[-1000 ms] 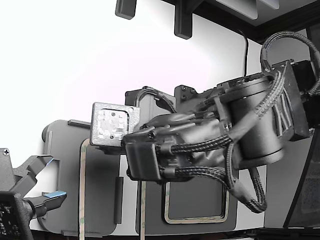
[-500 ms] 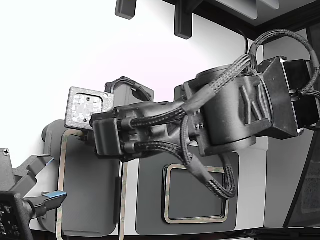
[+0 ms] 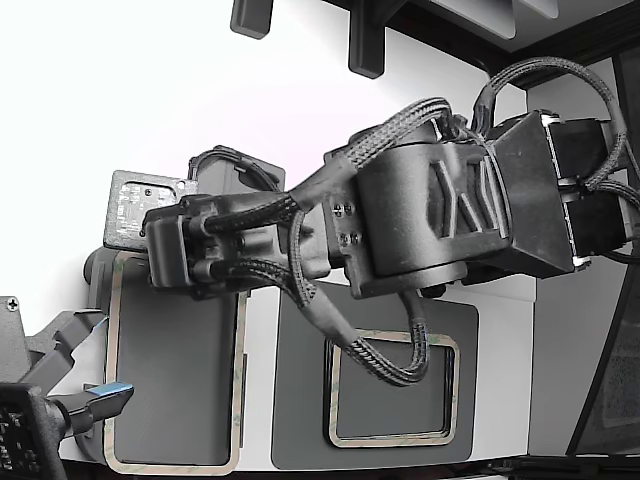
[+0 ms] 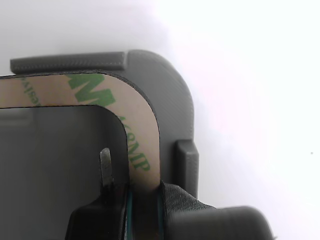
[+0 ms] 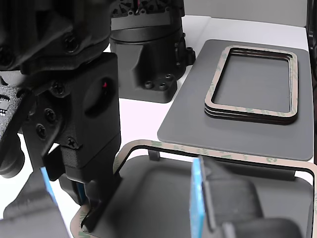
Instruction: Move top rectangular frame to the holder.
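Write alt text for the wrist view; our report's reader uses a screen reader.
The gripper is shut on one edge of the tan frame printed with green lettering, its rounded corner over the grey holder. A raised holder tab stands just outside the frame's edge.

White table (image 3: 260, 340) carries holder (image 3: 170, 370) and grey mat (image 3: 300, 400).

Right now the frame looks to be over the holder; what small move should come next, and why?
Probably ease straight down a little, then open. The gripper is pinching the frame by one edge, its corner lined up inside the holder wall and tabs, though whether it is seated flat cannot be told.
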